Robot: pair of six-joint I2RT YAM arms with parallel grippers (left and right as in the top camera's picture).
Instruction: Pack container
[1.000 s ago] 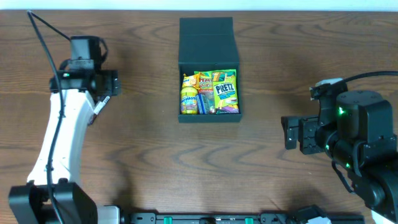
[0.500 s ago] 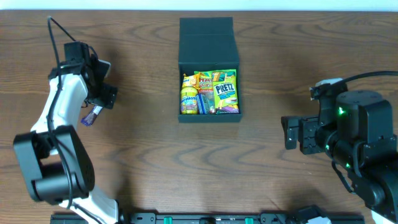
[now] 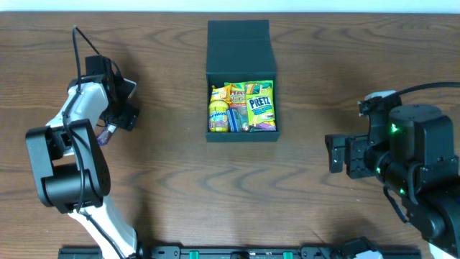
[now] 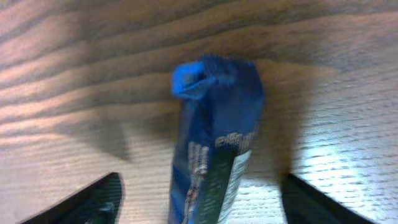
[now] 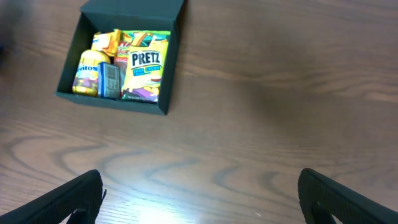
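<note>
The container [image 3: 242, 137] is a dark box standing open at the table's middle back, its lid flap [image 3: 238, 44] folded away behind it. It holds several snack packets, among them a yellow Pretz pack [image 3: 260, 104]. It also shows in the right wrist view [image 5: 112, 103]. A blue snack packet [image 4: 214, 124] lies on the wood at far left, and shows small in the overhead view [image 3: 107, 132]. My left gripper [image 4: 202, 208] is open and straddles this packet, with a finger on each side and not touching it. My right gripper [image 5: 202, 205] is open and empty over bare wood at the right.
My left arm [image 3: 68, 165] folds back along the table's left side. My right arm's bulky body [image 3: 410, 162] fills the right edge. A black rail [image 3: 237, 252] runs along the front edge. Bare wood lies between the box and both grippers.
My left arm has swung and folded toward the back, and its gripper has turned and settled over the blue packet. The right arm and the box have not moved.
</note>
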